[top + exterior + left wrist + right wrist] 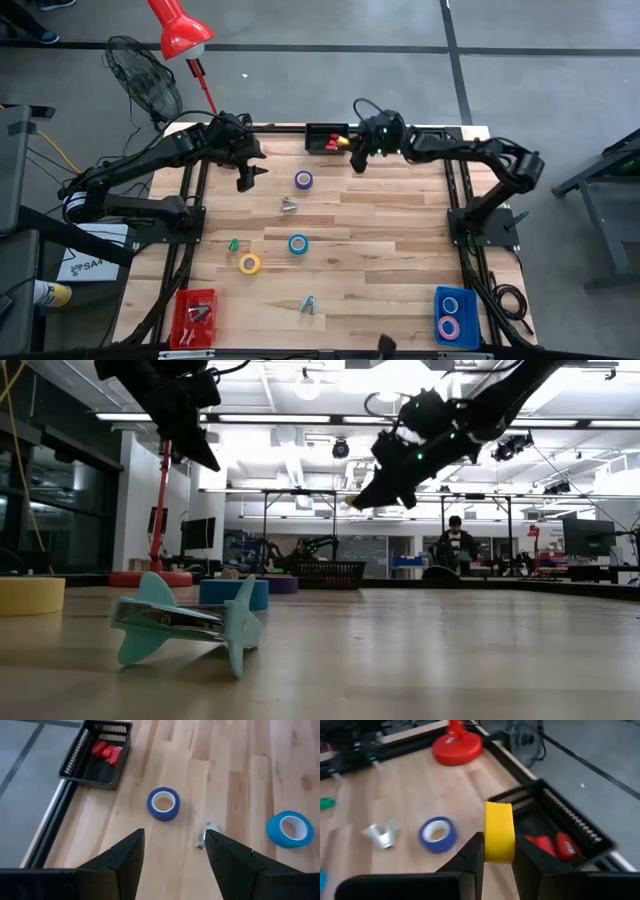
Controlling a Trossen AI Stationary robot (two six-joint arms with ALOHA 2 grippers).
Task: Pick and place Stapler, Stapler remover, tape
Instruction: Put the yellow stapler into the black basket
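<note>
My right gripper (354,156) is shut on a small yellow stapler (498,832) and hovers above the table, just right of a black tray (325,137) at the far edge that holds red staplers (547,843). My left gripper (248,172) is open and empty, raised over the table's far left; its fingers (131,851) frame a dark blue tape roll (163,804) and a silver staple remover (204,836) lying on the wood below. A light blue roll (298,243), a yellow roll (249,263) and a teal staple remover (185,622) lie flat nearer the front. My right gripper pinches the yellow stapler's two flat sides (496,851) between its two fingers. The stapler stands on edge between them, sticks out past the fingertips, and is lifted clear of table and tray. The fingers slant down toward the tray, as the low view (365,498) shows.
A red bin (195,318) stands at the near left corner and a blue bin (452,318) with tape rolls at the near right. A small green piece (234,244) lies left of the light blue roll. A red lamp base (457,745) stands on the table's far left and a fan (145,80) stands beyond the corner.
</note>
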